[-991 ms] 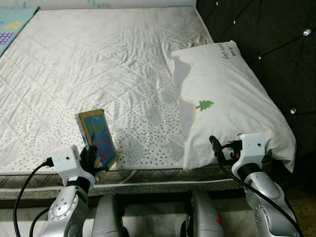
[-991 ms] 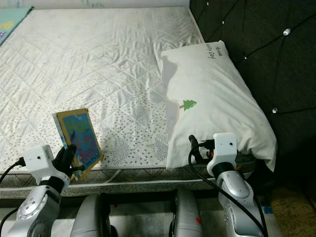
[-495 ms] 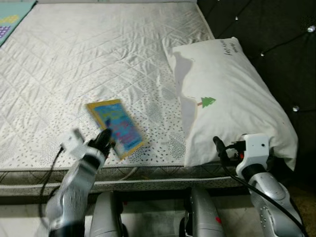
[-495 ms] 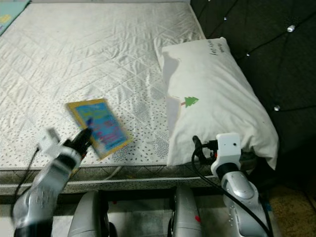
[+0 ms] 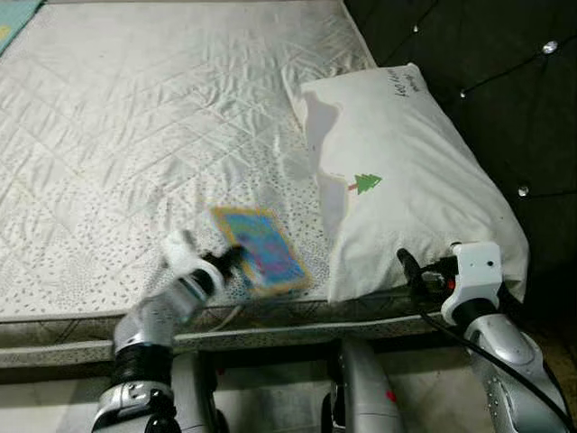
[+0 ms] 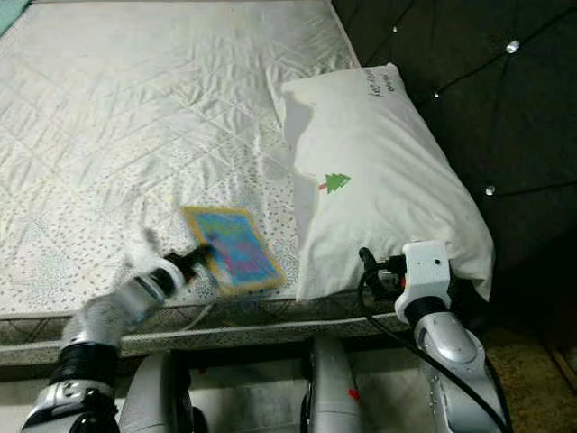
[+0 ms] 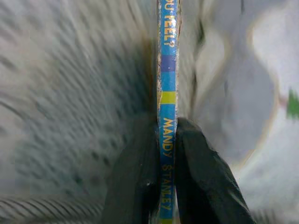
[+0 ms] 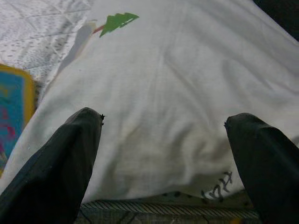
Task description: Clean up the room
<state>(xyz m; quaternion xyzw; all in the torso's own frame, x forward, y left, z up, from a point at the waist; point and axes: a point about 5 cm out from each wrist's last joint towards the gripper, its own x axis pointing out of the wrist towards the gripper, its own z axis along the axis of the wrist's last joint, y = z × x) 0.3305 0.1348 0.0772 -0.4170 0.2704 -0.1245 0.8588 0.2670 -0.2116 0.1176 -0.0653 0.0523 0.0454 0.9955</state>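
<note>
Book [image 5: 264, 260] pinched by its spine in left gripper [image 7: 167, 154], lifted off mattress [image 5: 135, 135] front edge for tidying; right gripper [image 8: 163, 154] spread wide facing pillow [image 5: 406, 180].

We note motion blur over the left hand [image 5: 225, 262] and its forearm in the head views; its fingers cannot be separated there. The book [image 5: 261, 249] is smeared, its cover print illegible. In the left wrist view the mattress [image 7: 70, 93] is streaked, and the book's spine runs off both edges. The pillow [image 8: 177, 93] is cropped in the right wrist view; its lettering is upside down and only partly in view.
</note>
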